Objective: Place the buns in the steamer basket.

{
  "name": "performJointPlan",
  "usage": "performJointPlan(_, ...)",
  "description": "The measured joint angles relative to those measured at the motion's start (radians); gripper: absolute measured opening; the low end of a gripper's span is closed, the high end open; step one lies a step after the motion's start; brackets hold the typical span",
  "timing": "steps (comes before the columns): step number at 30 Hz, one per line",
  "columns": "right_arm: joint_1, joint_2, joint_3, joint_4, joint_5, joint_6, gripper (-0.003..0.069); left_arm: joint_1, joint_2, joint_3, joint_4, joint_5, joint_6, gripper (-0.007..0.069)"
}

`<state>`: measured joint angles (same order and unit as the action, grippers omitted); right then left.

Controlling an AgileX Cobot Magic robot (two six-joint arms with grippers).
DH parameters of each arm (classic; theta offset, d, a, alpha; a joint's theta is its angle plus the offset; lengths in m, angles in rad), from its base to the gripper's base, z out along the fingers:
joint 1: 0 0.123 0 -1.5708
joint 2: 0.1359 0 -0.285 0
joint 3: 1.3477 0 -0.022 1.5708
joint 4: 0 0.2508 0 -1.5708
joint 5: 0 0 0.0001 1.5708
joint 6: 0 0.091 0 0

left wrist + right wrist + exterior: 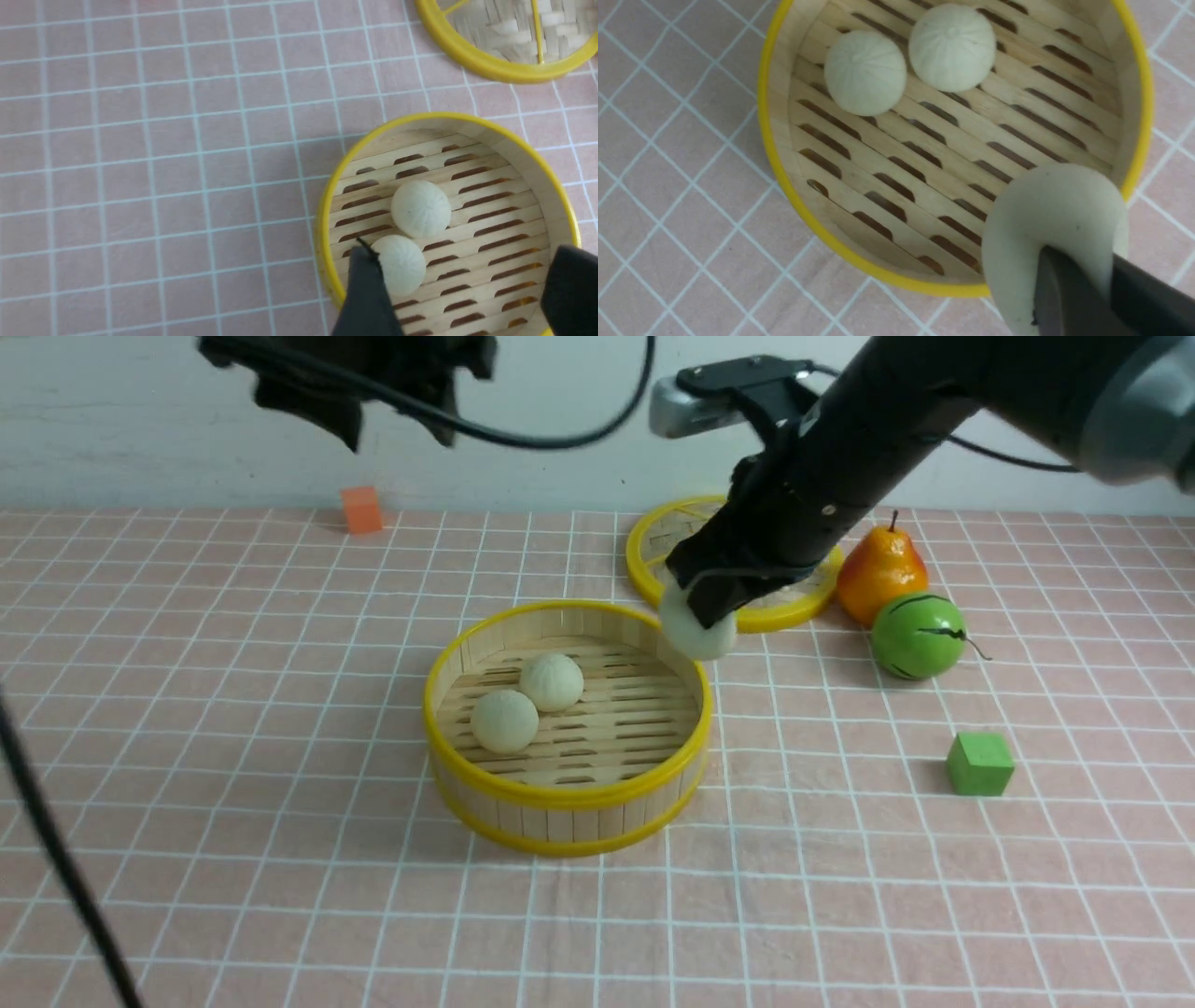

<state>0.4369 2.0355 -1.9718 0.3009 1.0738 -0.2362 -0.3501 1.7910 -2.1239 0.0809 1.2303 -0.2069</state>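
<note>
Broadly, the pink checked counter [233,859] carries everything, and the steamer basket [560,798] stands near its middle, open, with its lid [789,611] lying flat behind it and a little to the right. The right arm reaches in from the right, and the right pincer [707,607] is pinching a third bun [695,633], which hangs in the air above the basket's far right rim. Two buns [505,721] already rest on the slat floor in the left half of the basket, side by side, touching or nearly so.

By my reckoning the task is two thirds done. What is left is to bring the held bun fully inside the rim and let it go onto the bare slats on the right.

The front view alone shows the bystanders: the pear [879,569], the green striped fruit [917,637] and the green cube [978,763] on the right, and the orange cube [361,510] far left. The left arm shows there only as a dark mass at the top, its jaws unreadable. The left wrist view settles this: the left pincer [462,252] is spread with nothing in it, looking down on the basket. The right wrist view shows what the front hides, that the held bun straddles the rim line, partly over the floor and partly outside.
</note>
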Motion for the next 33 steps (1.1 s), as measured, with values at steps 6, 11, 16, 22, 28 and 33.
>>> performJointPlan(6, 0.083, 0.123, 0.000, -0.054, -0.112, 0.000, 0.0052, 0.005, -0.156, -0.001, 0.036, 0.016, 0.000, 0.0264)
performJointPlan(11, 0.108, 0.179, 0.001, -0.082, -0.126, 0.024, 0.0176, 0.006, -0.266, 0.033, 0.042, 0.016, 0.000, 0.0127)
performJointPlan(16, 0.107, 0.190, 0.001, -0.111, -0.165, 0.107, 0.0467, 0.006, -0.407, 0.163, 0.038, 0.016, -0.015, 0.0022)
performJointPlan(22, 0.107, 0.140, -0.006, -0.117, -0.100, 0.124, 0.0640, 0.006, -0.567, 0.373, 0.038, 0.016, -0.019, 0.0003)
performJointPlan(28, 0.107, 0.000, -0.010, -0.121, 0.010, 0.124, 0.0573, 0.006, -0.792, 0.631, 0.038, 0.016, -0.020, 0.0003)
performJointPlan(33, 0.107, -0.217, 0.011, -0.121, 0.054, 0.110, 0.0371, 0.006, -1.100, 0.997, 0.032, -0.037, -0.023, 0.0003)
